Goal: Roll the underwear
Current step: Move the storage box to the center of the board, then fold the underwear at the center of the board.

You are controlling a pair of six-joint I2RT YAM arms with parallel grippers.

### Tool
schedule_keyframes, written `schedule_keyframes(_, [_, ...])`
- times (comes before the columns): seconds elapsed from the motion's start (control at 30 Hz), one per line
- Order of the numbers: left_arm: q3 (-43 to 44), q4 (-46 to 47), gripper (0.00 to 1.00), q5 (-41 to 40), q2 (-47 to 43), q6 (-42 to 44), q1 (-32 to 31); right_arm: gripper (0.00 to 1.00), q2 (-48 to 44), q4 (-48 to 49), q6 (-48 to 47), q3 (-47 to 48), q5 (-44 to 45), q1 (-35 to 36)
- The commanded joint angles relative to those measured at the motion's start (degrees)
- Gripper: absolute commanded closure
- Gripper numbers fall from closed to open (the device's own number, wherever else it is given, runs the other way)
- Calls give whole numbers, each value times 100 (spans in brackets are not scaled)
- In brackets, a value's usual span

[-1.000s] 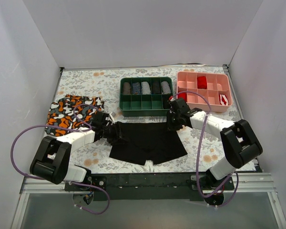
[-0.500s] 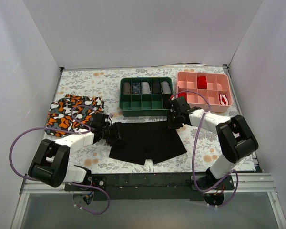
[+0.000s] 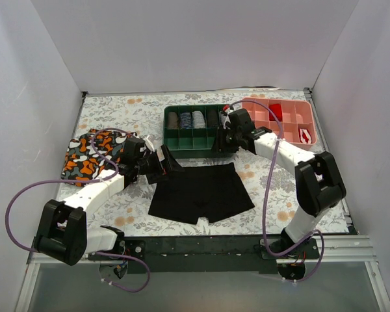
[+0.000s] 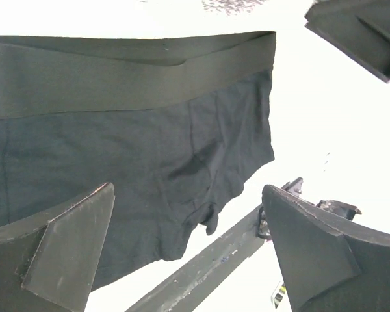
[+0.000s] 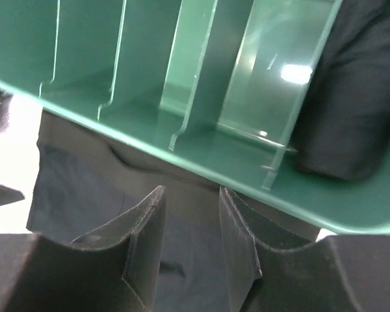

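Observation:
The black underwear (image 3: 200, 192) lies spread flat on the flowered table, waistband towards the trays. My left gripper (image 3: 168, 161) hovers just above its back left corner, open wide. In the left wrist view the underwear (image 4: 130, 130) lies beneath the spread fingers (image 4: 65, 250), and nothing is between them at the left gripper (image 4: 188, 214). My right gripper (image 3: 220, 144) hangs over the front edge of the green tray, above the waistband's right end. In the right wrist view the right gripper (image 5: 190, 208) shows a clear gap with nothing in it, and the underwear (image 5: 84, 188) lies below.
A green tray (image 3: 198, 151) with several rolled items stands right behind the underwear; its front wall (image 5: 201, 153) is close to my right fingers. A pink tray (image 3: 277, 142) stands at the back right. Camouflage-patterned underwear (image 3: 91, 156) lies at the left, beside the left arm.
Both grippers have opened and let go of the waistband. The left one rose and moved back slightly. The right one moved back over the green tray's edge. The underwear now lies flat.

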Motion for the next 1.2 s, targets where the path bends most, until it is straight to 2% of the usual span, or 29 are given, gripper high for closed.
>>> schedule_keyframes(0.0, [235, -182, 2, 325, -150, 126, -5, 53, 687, -200, -217, 635, 51, -14])
schedule_keyframes(0.13, [296, -261, 2, 404, -220, 196, -5, 53, 1224, -603, -340, 1547, 341, -14])
schedule_keyframes(0.27, [323, -340, 2, 317, -317, 222, -5, 54, 1690, -656, -445, 2059, 429, -14])
schedule_keyframes(0.43, [384, -279, 2, -78, -229, 56, -5, 54, 1929, -921, -621, 2465, -36, -5])
schedule_keyframes(0.57, [621, -94, 2, -334, -28, -77, -5, 54, 1106, -788, -578, 1912, -2, -22])
schedule_keyframes(0.7, [1490, -594, 2, -53, 876, 275, -75, 53, 6, -797, -508, 659, 227, -154])
schedule_keyframes(0.97, [2668, -612, 2, -448, 2159, 135, -1068, 53, -2374, -964, 116, -1576, 183, -664])
schedule_keyframes(1.17, [3960, -893, 2, -764, 3329, -24, -1929, 53, -3641, -1043, 793, -2903, -45, -822])
